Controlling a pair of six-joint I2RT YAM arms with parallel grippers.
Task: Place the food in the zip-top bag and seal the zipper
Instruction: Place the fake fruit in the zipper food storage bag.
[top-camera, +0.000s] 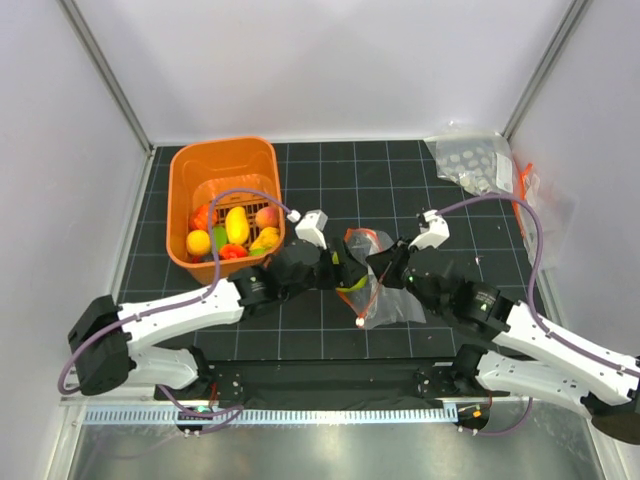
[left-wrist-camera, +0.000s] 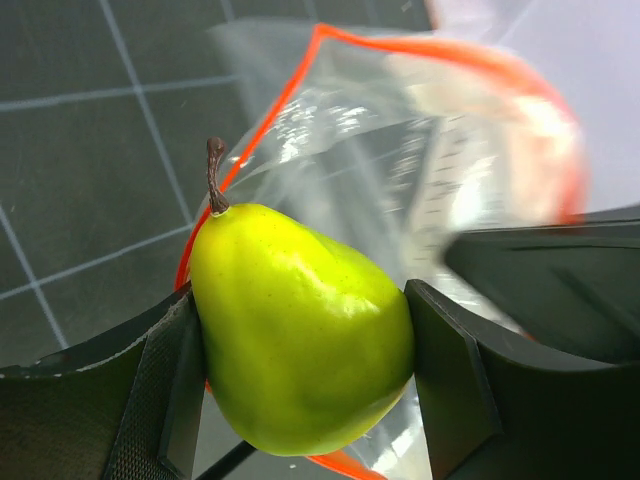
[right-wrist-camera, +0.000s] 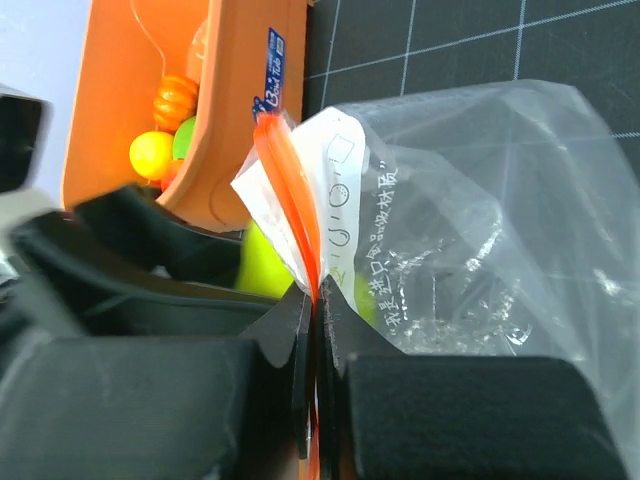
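The left gripper (left-wrist-camera: 310, 365) has its 2 jaws clamped on a green pear (left-wrist-camera: 300, 320), stem pointing up, right at the open mouth of the clear bag (left-wrist-camera: 420, 170). The bag's orange zipper (left-wrist-camera: 400, 45) loops behind the fruit. The right gripper (right-wrist-camera: 316, 335) has its jaws pinched together on that zipper strip, next to the bag's white label (right-wrist-camera: 335, 170). The rest of the bag hangs above the black gridded table (top-camera: 330, 180). Left of the bag, an orange basket (top-camera: 222, 158) holds the other toy fruits (top-camera: 236, 226). Well right of the bag, more clear pouches (top-camera: 470, 160) lie in the corner.
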